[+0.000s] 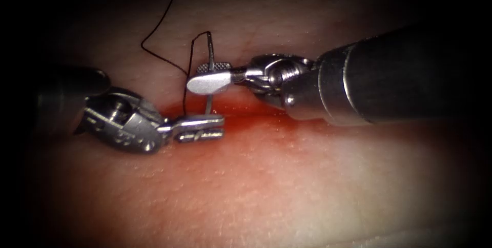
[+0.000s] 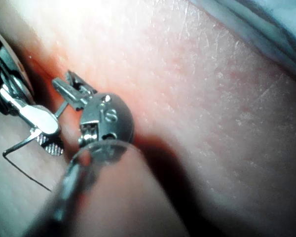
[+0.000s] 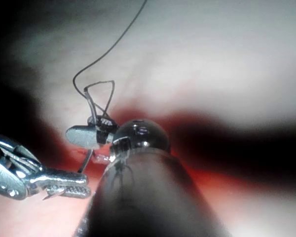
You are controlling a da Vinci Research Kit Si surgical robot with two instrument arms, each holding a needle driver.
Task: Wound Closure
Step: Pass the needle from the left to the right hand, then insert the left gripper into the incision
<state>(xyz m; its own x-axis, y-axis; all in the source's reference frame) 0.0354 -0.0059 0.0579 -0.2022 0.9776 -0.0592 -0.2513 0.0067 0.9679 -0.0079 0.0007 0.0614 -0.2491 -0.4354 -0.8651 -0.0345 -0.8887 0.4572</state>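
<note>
The curved needle (image 1: 210, 48) stands upright over the left end of the red cut (image 1: 266, 116), and it looks free of the tissue (image 1: 287, 186). My left tool (image 1: 201, 128) comes in from the left, its jaws shut on the needle near the tip. The point (image 3: 47, 196) sticks out past those jaws. My right tool (image 1: 207, 75) reaches in from the right and straddles the needle's upper part below the tail, jaws slightly open, one ridged pad (image 2: 52, 147) showing. Black thread (image 1: 154, 53) leaves the tail, loops left and runs down to the tissue beside the cut.
Red fluid (image 1: 241, 125) wets the tissue along the cut and under both tools. A long strand of thread (image 3: 119, 39) trails away over the pale tissue behind the needle. The right tool's thick shaft (image 1: 405, 74) lies above the cut's right part.
</note>
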